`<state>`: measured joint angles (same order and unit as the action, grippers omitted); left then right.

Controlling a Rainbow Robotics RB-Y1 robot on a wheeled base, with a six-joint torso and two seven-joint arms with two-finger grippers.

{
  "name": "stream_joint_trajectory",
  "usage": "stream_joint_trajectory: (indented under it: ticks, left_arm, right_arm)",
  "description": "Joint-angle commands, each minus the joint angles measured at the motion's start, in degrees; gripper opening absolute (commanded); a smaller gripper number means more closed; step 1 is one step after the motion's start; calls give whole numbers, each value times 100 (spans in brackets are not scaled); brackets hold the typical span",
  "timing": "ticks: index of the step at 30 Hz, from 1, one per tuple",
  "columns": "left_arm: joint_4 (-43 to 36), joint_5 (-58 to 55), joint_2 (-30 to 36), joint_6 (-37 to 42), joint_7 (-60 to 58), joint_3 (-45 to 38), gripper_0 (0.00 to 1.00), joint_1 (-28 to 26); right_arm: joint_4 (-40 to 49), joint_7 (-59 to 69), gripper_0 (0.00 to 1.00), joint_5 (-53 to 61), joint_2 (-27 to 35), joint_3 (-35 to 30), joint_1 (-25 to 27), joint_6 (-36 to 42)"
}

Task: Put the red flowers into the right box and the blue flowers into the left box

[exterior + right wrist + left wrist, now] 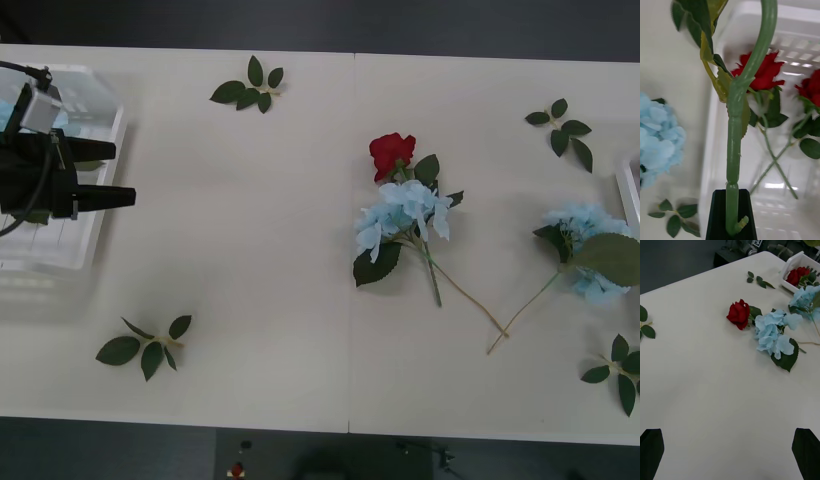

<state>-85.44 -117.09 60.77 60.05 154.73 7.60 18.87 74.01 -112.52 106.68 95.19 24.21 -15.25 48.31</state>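
A red rose (pixel 391 153) is seen lying on the white table (pixel 250 260), its bloom touching the far edge of a blue flower cluster (pixel 402 214) near the table's middle; the two stems run together toward the robot. A second blue cluster (pixel 585 248) is found well to the right of that rose, close to the thin sliver of the right box (pixel 630 190) at the table's right edge. Within the right box (pixel 752 157), as shown by the right wrist view, two red roses (pixel 762 73) are laid with their stems crossed on the base. Above that box a further rose stem (pixel 733 150) is gripped upright in the closed black fingers of the right gripper (pixel 730 221), its lower tip curling out between them. Far to the left of the middle rose, the left box (pixel 85 200) is placed at the table's left end, and the left gripper (pixel 105 173) is held over its right rim with its black fingers spread wide and nothing between them; light blue flowers lie inside that box, partly hidden by the gripper. Loose green leaf sprigs (pixel 248 88) are scattered around the rose at a distance: beyond it to the left, nearer the robot on the left, and at the right end. A dark floor is visible past the table's far edge.
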Motion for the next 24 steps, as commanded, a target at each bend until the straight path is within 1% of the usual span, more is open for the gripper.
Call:
stream_joint_trajectory:
  ticks: [1, 6, 7, 8, 10, 11, 12, 13, 16, 21, 24]
  left_arm:
    - [-1159, -367, 269, -1109, -84, 444, 100, -577]
    - [-2134, -930, 366, -2287, -31, 1288, 100, -735]
    - [-2134, -930, 366, -2287, -31, 1288, 100, -735]
    - [-2697, -1035, 471, -2964, 4, 1675, 100, -771]
    - [-3031, -1062, 541, -3359, 13, 1868, 100, -779]
    - [-3198, -1097, 594, -3552, 13, 1983, 100, -771]
    - [-3444, -1237, 673, -3825, 4, 2106, 100, -771]
    - [-3567, -1325, 700, -3966, 4, 2167, 100, -771]
    - [-3655, -1466, 708, -4036, 4, 2185, 100, -771]
    - [-3479, -1413, 673, -4001, 13, 2193, 100, -771]
    - [-3409, -1396, 621, -3992, 13, 2193, 100, -771]
  right_arm:
    - [-256, 476, 0, -376, -54, 5, 75, -41]
    - [-317, 968, 0, -860, -54, 268, 110, -411]
    - [-317, 968, 0, -860, -54, 268, 110, -411]
    - [-309, 1109, 0, -913, -54, 374, 110, -586]
    - [-326, 1109, 0, -913, -62, 400, 110, -639]
    - [-317, 1109, 22, -904, -62, 391, 110, -648]
    - [-317, 1127, 82, -886, -62, 391, 110, -648]
    - [-317, 1127, 100, -869, -62, 391, 110, -648]
    - [-300, 1127, 100, -816, -62, 391, 110, -648]
    - [-142, 1153, 100, -666, -89, 391, 128, -648]
    - [113, 1171, 100, -201, -89, 391, 207, -525]
